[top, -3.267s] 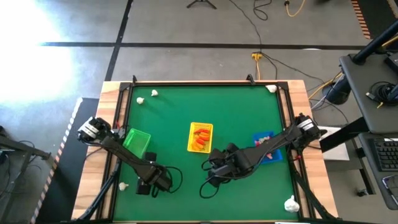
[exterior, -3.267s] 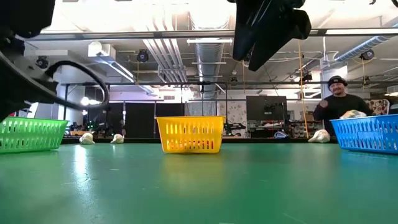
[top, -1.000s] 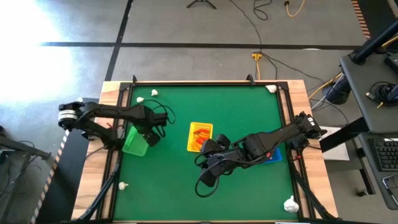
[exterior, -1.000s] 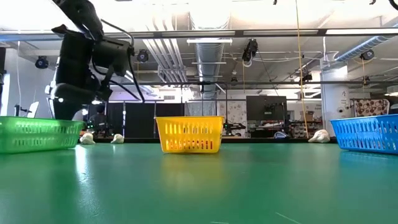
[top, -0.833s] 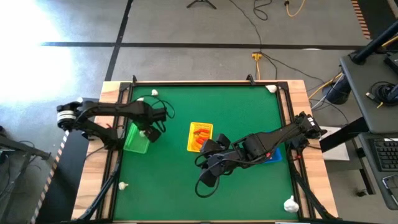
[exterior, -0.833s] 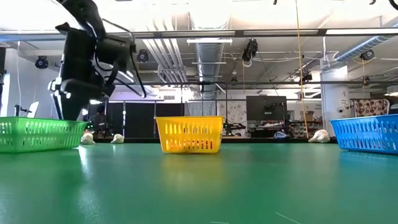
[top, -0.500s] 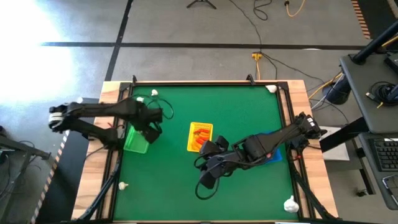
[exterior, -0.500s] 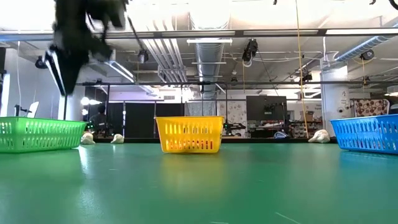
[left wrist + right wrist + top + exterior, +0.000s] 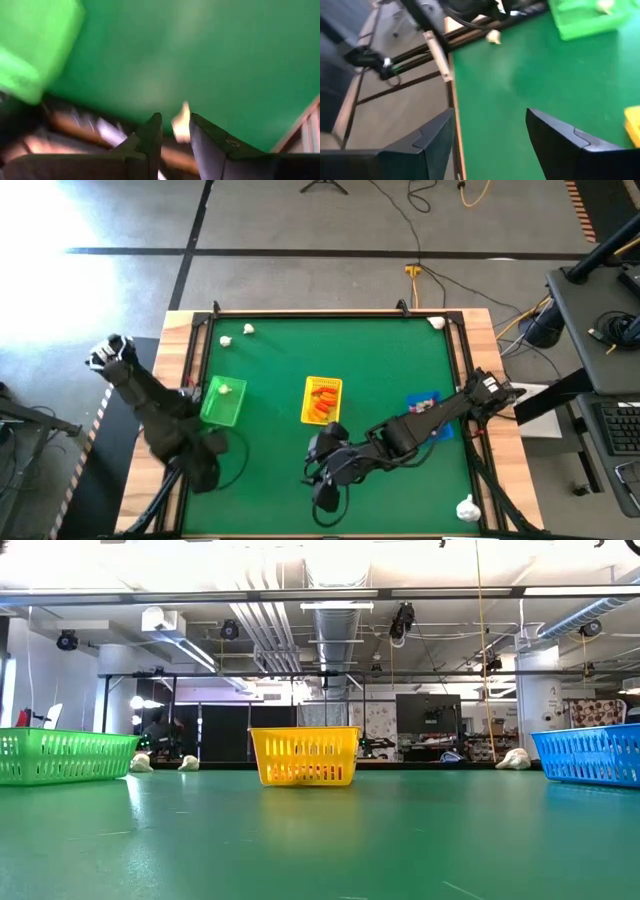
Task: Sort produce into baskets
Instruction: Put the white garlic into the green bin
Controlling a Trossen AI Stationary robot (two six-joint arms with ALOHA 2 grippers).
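Since earlier, left gripper (image 9: pixel 175 131) swung from green basket (image 9: pixel 222 402) to the tabletop's (image 9: pixel 390 370) near-left edge, fingers narrow; right gripper (image 9: pixel 490 135) hovers mid-tabletop, fingers wide.

Green table (image 9: pixel 330 360) with pale wooden border; green basket (image 9: pixel 222 402), yellow basket (image 9: pixel 321 400) holding orange pieces (image 9: pixel 321 406), blue basket (image 9: pixel 424 409); both arms black.
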